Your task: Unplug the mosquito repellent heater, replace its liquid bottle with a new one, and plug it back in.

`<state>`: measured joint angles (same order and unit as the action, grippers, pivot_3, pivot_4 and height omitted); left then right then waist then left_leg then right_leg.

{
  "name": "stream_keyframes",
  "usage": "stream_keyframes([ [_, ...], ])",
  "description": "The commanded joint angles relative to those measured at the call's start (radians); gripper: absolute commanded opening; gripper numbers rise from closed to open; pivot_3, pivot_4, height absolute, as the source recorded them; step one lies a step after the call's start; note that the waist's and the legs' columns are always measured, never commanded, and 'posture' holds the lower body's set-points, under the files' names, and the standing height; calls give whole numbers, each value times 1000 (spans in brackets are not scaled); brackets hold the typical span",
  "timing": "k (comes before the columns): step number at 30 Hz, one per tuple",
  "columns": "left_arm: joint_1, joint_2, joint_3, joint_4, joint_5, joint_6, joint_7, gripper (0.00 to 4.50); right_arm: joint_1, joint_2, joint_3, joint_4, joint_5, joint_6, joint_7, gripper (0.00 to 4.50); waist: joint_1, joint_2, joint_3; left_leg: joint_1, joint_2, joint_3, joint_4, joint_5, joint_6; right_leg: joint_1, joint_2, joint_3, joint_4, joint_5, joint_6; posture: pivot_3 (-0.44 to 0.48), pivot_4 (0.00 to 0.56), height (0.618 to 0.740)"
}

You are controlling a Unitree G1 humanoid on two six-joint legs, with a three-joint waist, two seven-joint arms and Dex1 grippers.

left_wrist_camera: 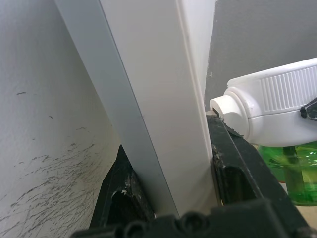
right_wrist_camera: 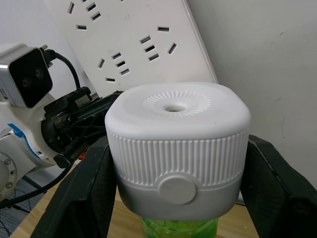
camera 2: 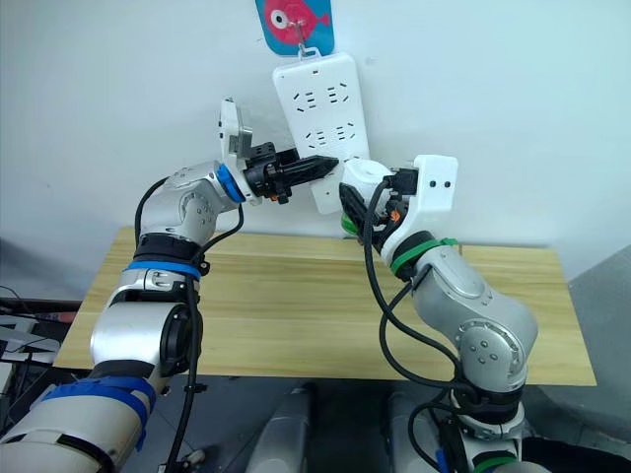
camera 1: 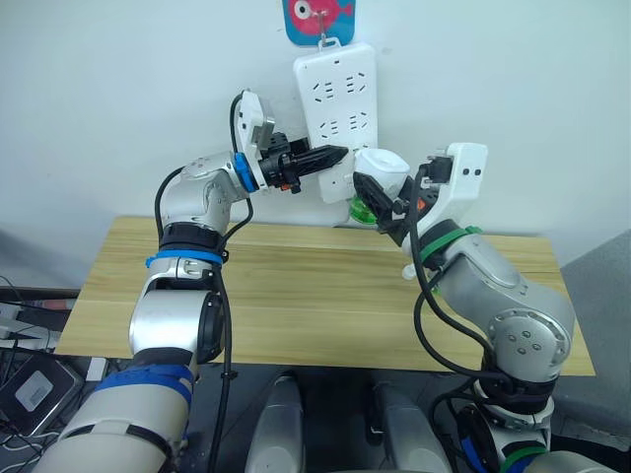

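Heater [right_wrist_camera: 177,148] in right gripper [right_wrist_camera: 176,193]

A long white power strip [camera 1: 336,116] is hanging tilted on the white wall [camera 1: 118,89] in front of me, its rows of sockets facing out. It is dangling from a hook on a blue and pink fish-patterned holder [camera 1: 318,20] that is sticking to the wall above it. Below, a light wooden table [camera 1: 296,296] is standing against the wall, its plank top lying bare. Off to my left, beyond the table's edge, dark cables and a grey box [camera 1: 35,386] are lying on the floor.
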<state>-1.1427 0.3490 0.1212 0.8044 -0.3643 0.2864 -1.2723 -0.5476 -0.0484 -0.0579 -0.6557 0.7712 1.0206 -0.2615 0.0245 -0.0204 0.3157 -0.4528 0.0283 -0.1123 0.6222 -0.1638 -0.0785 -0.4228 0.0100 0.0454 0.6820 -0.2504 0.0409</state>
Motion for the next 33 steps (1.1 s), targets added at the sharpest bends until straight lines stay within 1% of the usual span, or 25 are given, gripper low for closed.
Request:
stream_keyframes([
  [1, -10, -12, -13, -28, -7, -6, -20, 1325, -26, 8, -5, 7, -24, -44, 12, 3056, 0, 0, 0, 0, 0, 0, 0, 0, 0, 0, 0, 0, 0, 0, 0, 171, 243, 740],
  [6, -4, -13, -10, -34, -6, -3, -22, 1325, -40, -35, 41, 32, -100, -64, 44, 3056, 0, 0, 0, 0, 0, 0, 1, 0, 0, 0, 0, 0, 0, 0, 0, 173, 244, 740],
  [8, -4, -14, -9, -35, -6, -3, -21, 1325, -42, -67, 73, 42, -153, -69, 55, 3056, 0, 0, 0, 0, 0, 0, 1, 0, 0, 0, 0, 0, 0, 0, 0, 174, 243, 740],
  [10, -4, -14, -9, -36, -7, -1, -22, 1325, -47, -135, 130, 46, -222, -82, 88, 3056, 0, 0, 0, 0, 0, 0, 0, 0, 0, 0, 0, 0, 0, 0, 0, 174, 243, 740],
  [14, -4, -15, -11, -37, -7, 1, -27, 1325, -40, -199, 195, 62, -298, -114, 138, 3056, 0, 0, 0, 0, 0, 0, 1, 0, 0, 0, 0, 0, 0, 0, 0, 174, 243, 740],
  [20, -4, -16, -12, -39, -11, 5, -36, 1325, -62, -223, 238, 94, -391, -139, 177, 3056, -1, 0, 0, 0, 0, 0, 1, 0, 0, 0, 0, 0, 0, 0, 0, 172, 242, 740],
  [22, -2, -17, -12, -44, -14, 12, -39, 1325, -66, -214, 243, 107, -408, -147, 187, 3056, -2, 0, 0, 0, 0, 0, 1, 0, 0, 0, 0, 0, 0, 0, 0, 172, 242, 740],
  [30, 0, -14, -16, -50, -16, 17, -49, 1325, -80, -12, 116, 148, -340, -124, 161, 3056, -5, 0, 0, 1, 1, 0, 1, 1, -1, 0, 0, 0, 1, 0, 0, 172, 241, 740],
  [33, 0, -16, -17, -52, -16, 17, -51, 1325, -92, 11, 103, 155, -353, -108, 167, 3056, -6, 0, 0, 1, 1, 0, 1, 1, -1, 0, 0, 0, 1, 0, -1, 171, 242, 740],
])
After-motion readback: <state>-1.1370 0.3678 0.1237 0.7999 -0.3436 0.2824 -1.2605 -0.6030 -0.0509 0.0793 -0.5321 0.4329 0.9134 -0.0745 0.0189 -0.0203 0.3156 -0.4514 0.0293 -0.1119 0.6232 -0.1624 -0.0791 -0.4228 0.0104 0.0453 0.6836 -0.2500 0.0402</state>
